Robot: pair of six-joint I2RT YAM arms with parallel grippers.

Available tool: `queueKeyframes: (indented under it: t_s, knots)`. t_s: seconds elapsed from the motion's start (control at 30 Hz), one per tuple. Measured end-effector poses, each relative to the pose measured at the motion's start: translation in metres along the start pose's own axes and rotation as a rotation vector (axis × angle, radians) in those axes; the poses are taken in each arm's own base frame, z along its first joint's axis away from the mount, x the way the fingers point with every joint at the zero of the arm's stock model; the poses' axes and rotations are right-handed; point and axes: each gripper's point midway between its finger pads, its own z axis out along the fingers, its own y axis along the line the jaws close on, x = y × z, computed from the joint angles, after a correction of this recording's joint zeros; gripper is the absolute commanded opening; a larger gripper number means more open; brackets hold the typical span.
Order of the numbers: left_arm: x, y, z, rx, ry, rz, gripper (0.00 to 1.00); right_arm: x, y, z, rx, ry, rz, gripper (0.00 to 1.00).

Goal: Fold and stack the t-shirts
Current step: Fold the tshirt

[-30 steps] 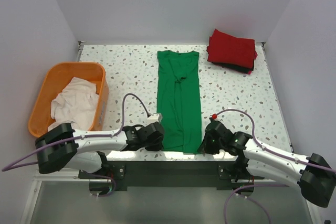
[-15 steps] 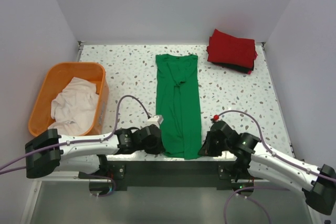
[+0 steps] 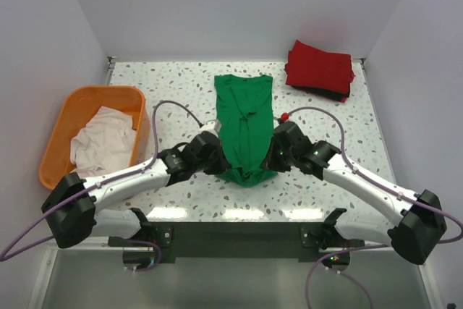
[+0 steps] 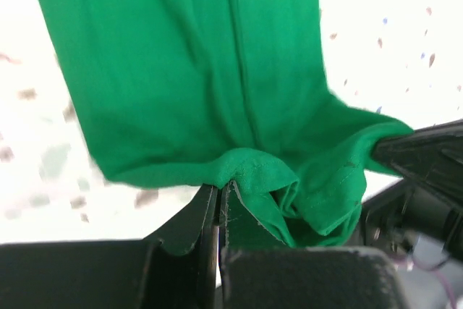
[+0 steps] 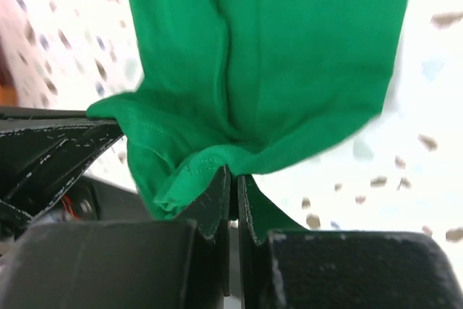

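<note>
The green tee [image 3: 246,117] is lying as a long narrow strip down the middle of the table [image 3: 173,92], its collar end stretching away ahead of both grippers and its hem end bunching up between them. The left gripper [image 3: 215,158] is clenching the hem's left corner and the right gripper [image 3: 275,157] is clenching the right one. In each wrist view the jaws are pressing together on a fold of green cloth. Between the two pinches the hem is sagging in a loose droop and appears to be hanging just off the table, while the cloth ahead is lying flat apart from a crease down its middle. Far ahead of the right gripper and out to its right, the red tee [image 3: 320,65] is sitting folded on the black tee [image 3: 329,93], forming the stack. Well out to the left of the left gripper, the off-white tee [image 3: 101,146] is lying crumpled in the basket [image 3: 72,99]. The arms seem to be folding the strip end over end, hem toward collar. The next move is asking both grippers to travel forward level with each other, lay the hem squarely on the collar end and let go together, so the fold is not skewing.
</note>
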Motion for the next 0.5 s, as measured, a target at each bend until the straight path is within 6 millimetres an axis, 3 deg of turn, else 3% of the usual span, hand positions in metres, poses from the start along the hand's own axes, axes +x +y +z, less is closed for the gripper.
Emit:
queueKeyframes:
  t_s: [0.27,0.37,0.5]
  knots:
    - [-0.091,0.006,0.029,-0.05,-0.105,-0.01,0.0,-0.09,0.005,0.014,0.078,-0.143,0.004,0.0]
    - [-0.115,0.013,0.04,-0.073,-0.125,-0.006,0.0,-0.118,0.003,0.024,0.105,-0.181,0.002,0.0]
    - [-0.137,0.029,0.054,-0.108,-0.14,-0.015,0.0,-0.14,-0.013,0.042,0.158,-0.188,0.015,0.0]
